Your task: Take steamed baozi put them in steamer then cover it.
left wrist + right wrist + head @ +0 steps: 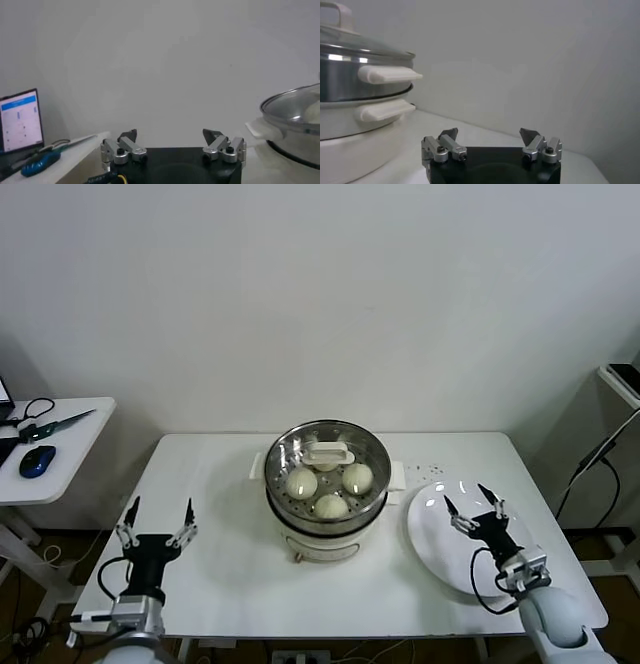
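The steamer [300, 536] stands in the middle of the white table. The glass cover [372, 451] with its cream handle [328, 453] sits on top of it. Through the glass I see three cream-white baozi [302, 482] on the tray; a fourth is hidden under the handle. My left gripper [158, 519] is open and empty at the table's front left. My right gripper [474, 506] is open and empty above the white plate, right of the steamer. The steamer [350, 80] fills one side of the right wrist view, and the cover [295, 102] shows in the left wrist view.
An empty white plate [430, 529] lies at the front right of the table [220, 574]. A side table [70, 444] to the left holds a blue mouse [37, 460] and scissors [55, 424]. A laptop screen [20, 120] shows in the left wrist view.
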Robot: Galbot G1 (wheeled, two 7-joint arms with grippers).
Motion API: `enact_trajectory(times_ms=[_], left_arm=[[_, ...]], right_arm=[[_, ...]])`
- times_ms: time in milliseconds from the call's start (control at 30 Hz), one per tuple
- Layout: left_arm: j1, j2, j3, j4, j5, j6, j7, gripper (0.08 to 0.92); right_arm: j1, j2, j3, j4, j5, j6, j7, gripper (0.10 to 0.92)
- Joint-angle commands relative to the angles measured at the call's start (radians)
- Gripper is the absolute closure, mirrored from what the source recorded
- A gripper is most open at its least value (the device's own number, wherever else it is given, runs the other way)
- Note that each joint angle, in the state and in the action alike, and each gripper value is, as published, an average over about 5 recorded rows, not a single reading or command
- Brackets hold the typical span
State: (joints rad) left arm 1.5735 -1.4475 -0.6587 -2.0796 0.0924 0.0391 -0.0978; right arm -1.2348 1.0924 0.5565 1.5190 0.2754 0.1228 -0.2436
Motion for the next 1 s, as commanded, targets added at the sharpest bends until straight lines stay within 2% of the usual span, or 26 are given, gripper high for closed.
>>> enact_trajectory(times_ms=[33,1000], left_arm=[[0.017,-0.012,-0.023,0.031,-0.071,-0.068,0.023,0.177],[-0.007,-0.005,-0.006,0.064,-0.070,-0.063,0.052,0.177]], right_arm=[[-0.032,0.003,0.031,0.017,0.010,0.003,0.003,0.203],[-0.070,0.001,0.054,0.029,0.037,0.008,-0.011,0.203]])
